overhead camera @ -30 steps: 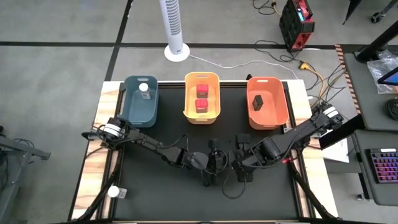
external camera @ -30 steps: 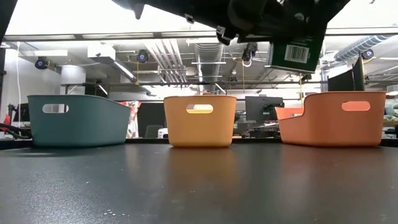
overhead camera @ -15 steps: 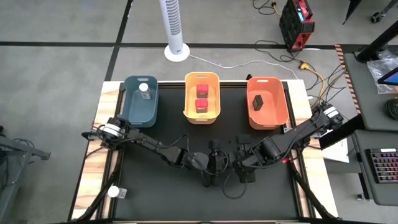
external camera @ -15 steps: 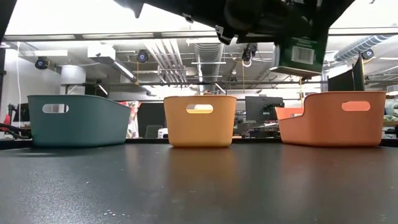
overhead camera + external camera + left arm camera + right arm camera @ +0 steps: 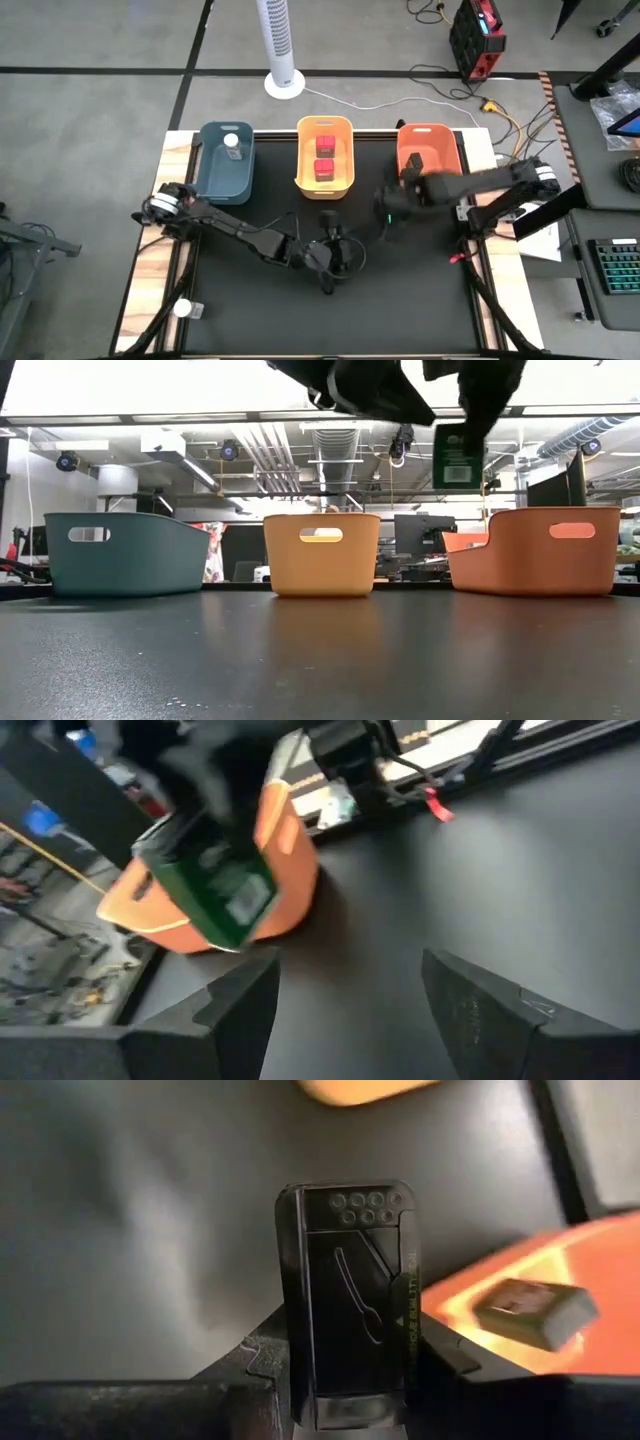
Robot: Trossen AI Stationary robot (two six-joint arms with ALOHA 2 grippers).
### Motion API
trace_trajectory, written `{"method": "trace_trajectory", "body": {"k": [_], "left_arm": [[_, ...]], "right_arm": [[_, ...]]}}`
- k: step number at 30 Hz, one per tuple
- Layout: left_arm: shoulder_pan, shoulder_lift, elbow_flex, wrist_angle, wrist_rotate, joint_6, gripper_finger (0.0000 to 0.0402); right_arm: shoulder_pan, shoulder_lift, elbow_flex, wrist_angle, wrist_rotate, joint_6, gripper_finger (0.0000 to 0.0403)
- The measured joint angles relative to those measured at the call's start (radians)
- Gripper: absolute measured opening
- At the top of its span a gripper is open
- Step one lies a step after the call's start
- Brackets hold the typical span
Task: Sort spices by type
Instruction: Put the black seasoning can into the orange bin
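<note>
My right gripper (image 5: 392, 205) is raised above the table just near-left of the orange bin (image 5: 432, 150) and is shut on a dark green spice tin (image 5: 350, 1300). In the low view the tin (image 5: 458, 455) hangs high over the table. Another dark tin (image 5: 535, 1312) lies on the orange bin's floor. The yellow bin (image 5: 325, 155) holds two red-lidded jars (image 5: 325, 142), one behind the other. A white-lidded jar (image 5: 232, 143) stands in the blue bin (image 5: 226, 160). A second white-lidded jar (image 5: 183, 308) stands at the black mat's left edge. My left gripper (image 5: 330, 255) waits open at the table's middle. My right gripper pinches the dark tin between its two fingers (image 5: 250, 1365), one on each long side wall (image 5: 290, 1350), with the lid face turned toward the wrist camera. The fingers come from above. The tin is lifted clear and hangs upright below them (image 5: 458, 455).
The three bins stand in a row along the table's far edge. The black mat (image 5: 300, 310) in front of them is bare apart from the arms and the jar at its left edge. Cables and a keyboard (image 5: 618, 282) lie off the right edge, and a white fan (image 5: 283, 45) stands beyond the far edge.
My right gripper has carried the dark tin from the near middle of the table toward the far right, up to the orange bin, moving fast. The tin stayed lifted in the shut fingers and now shows smaller and farther off in the low view.
</note>
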Motion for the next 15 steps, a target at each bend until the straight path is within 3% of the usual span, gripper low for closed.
{"method": "trace_trajectory", "body": {"k": [6, 15], "left_arm": [[-0.001, -0.008, 0.000, -0.003, -0.131, 0.014, 0.0222], [-0.001, -0.008, -0.001, -0.006, -0.140, 0.014, 0.0214]], "right_arm": [[-0.311, -0.118, 0.006, -0.002, -0.011, 0.009, 0.0114], [-0.807, -0.222, -0.075, -0.106, -0.029, 0.076, 0.0114]]}}
